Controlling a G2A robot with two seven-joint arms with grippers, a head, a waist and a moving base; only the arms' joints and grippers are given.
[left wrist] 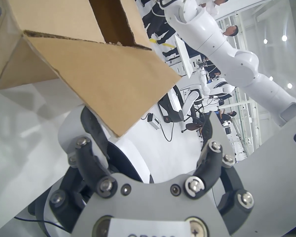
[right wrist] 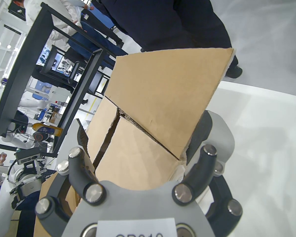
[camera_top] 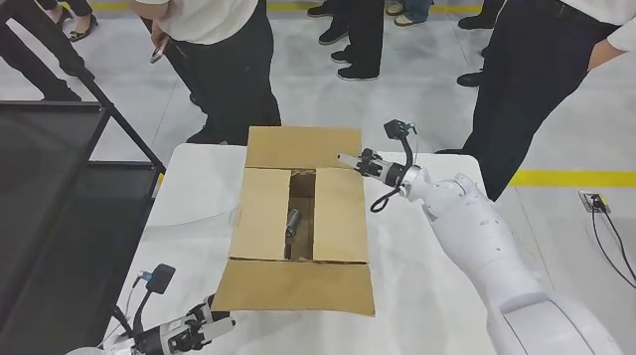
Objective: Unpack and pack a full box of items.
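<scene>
You are working with a brown corrugated cardboard box [camera_top: 260, 211] that is sitting in the middle of the white table [camera_top: 199, 206]. Its far flap [right wrist: 167, 87] is standing open and its near flap [left wrist: 108, 80] is folding outward toward you. The left and right flaps are lying almost shut, leaving a narrow gap where a dark item [camera_top: 291, 224] is showing; what it is cannot be told.

The left gripper [left wrist: 148, 122] is hanging at the near left corner with its jaws spread wide and holding nothing. The near flap's corner is poking in between them, close to one pad. The right gripper [right wrist: 141, 122] is sitting at the far right corner, also wide open and empty, with the cardboard lying between its pads.

The board is looking matte, dry and a little frayed along the cut edges, so the pads are likely getting good friction. Each flap is probably behaving as a light, stiff sheet that is hinging only along its crease. Take hold by pinching across the thickness near a free corner. If full, the box itself is likely weighing more, yet it may be sliding on the smooth tabletop when you pull.
</scene>
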